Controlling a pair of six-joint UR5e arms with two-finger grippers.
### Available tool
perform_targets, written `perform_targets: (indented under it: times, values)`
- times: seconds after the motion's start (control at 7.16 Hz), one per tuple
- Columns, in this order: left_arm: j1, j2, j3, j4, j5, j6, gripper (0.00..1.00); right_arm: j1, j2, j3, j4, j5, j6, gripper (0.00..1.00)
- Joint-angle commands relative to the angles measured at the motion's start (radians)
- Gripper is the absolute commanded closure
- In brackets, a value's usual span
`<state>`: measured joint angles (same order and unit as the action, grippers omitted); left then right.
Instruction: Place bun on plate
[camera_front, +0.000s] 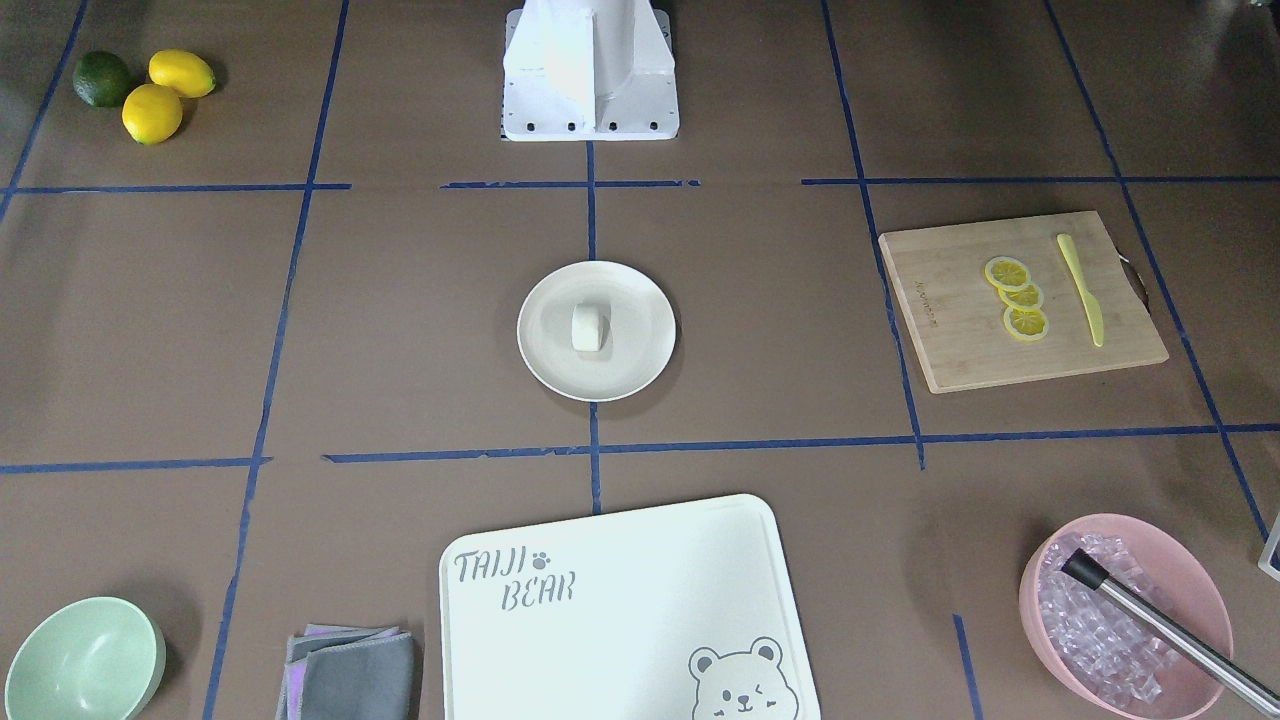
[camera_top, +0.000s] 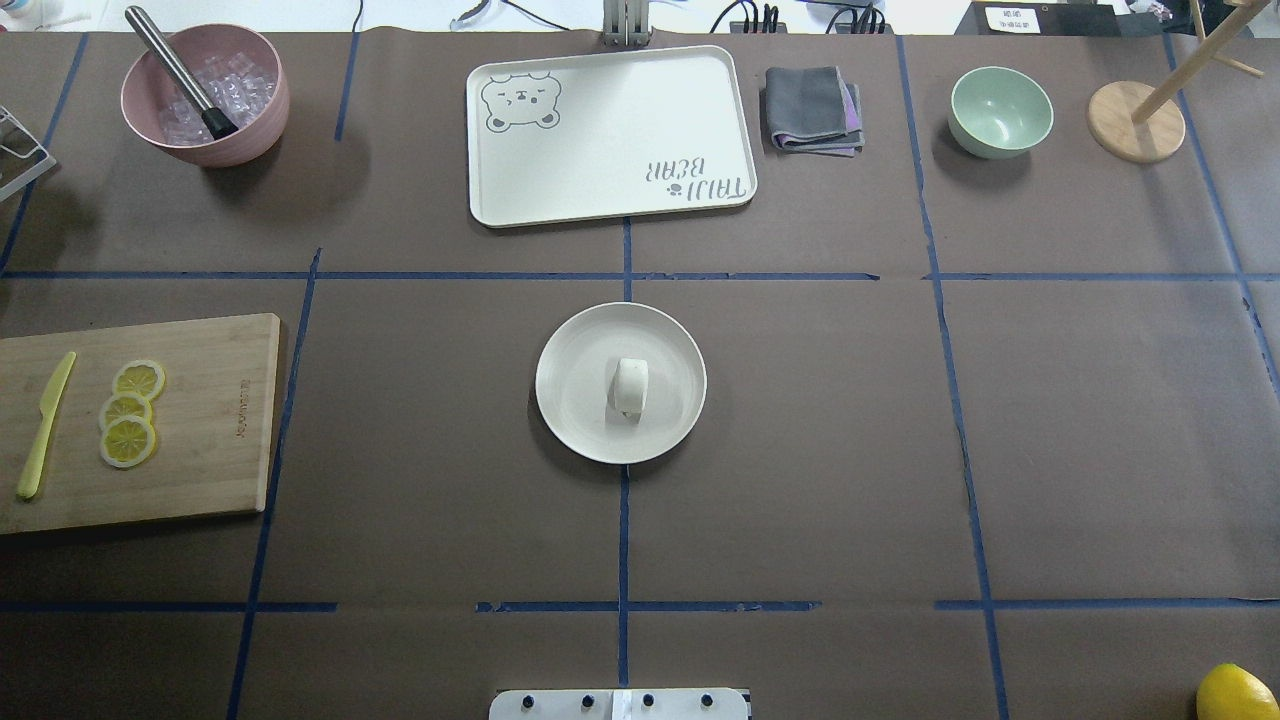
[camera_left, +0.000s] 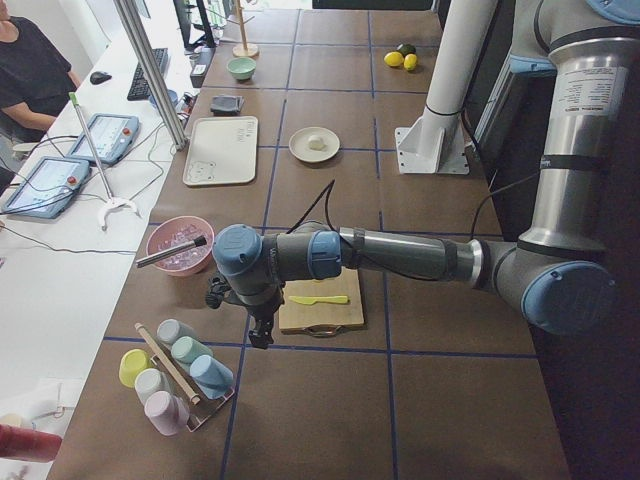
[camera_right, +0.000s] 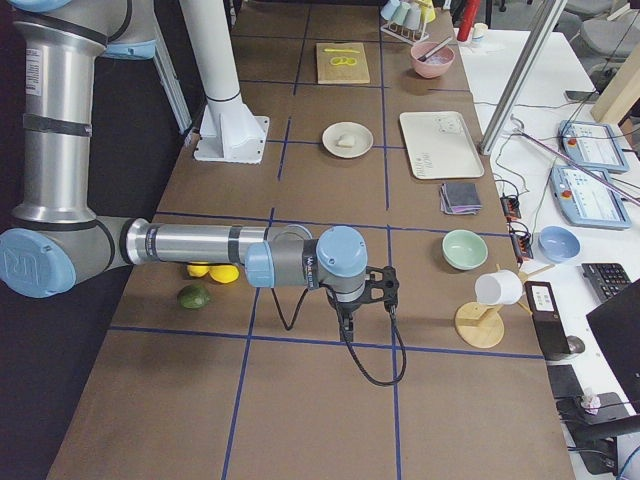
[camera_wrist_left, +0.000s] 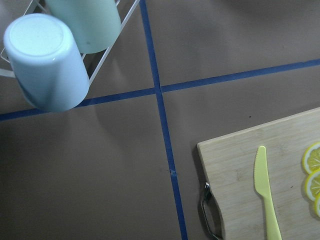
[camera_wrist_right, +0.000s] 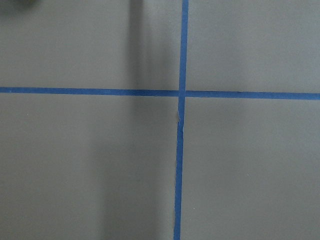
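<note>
The small white bun (camera_top: 630, 387) lies on its side in the middle of the round cream plate (camera_top: 570, 410) at the table's centre; the front view shows the same bun (camera_front: 589, 328) on the plate (camera_front: 540, 350). No gripper is near it. My left gripper (camera_left: 260, 335) hangs by the wooden board at the table's left end, far from the plate. At the opposite end my right gripper (camera_right: 346, 322) points down over bare table. Both grippers show only in the side views, and both are wide open.
A wooden cutting board (camera_top: 200, 480) carries lemon slices (camera_top: 128, 410) and a yellow knife (camera_top: 45, 425). A pink bowl of ice (camera_top: 205, 95), the bear-printed board (camera_top: 610, 135), a grey cloth (camera_top: 812, 108) and a green bowl (camera_top: 1000, 110) line the far edge. Cups on a rack (camera_left: 175, 375) stand near the left gripper.
</note>
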<state>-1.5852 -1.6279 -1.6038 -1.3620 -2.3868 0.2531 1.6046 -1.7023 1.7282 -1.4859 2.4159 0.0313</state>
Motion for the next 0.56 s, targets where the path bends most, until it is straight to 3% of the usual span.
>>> perform_targets:
  times: [0.0,0.42]
  values:
    - [-0.001,0.01,0.028,-0.017,0.0,0.002,0.0,0.001,0.001,-0.001,0.0,0.0,-0.001,0.0]
    - [-0.001,0.074,0.027,-0.089,0.0,-0.001,0.0,0.003,0.0,-0.001,-0.002,0.003,0.001,0.0]
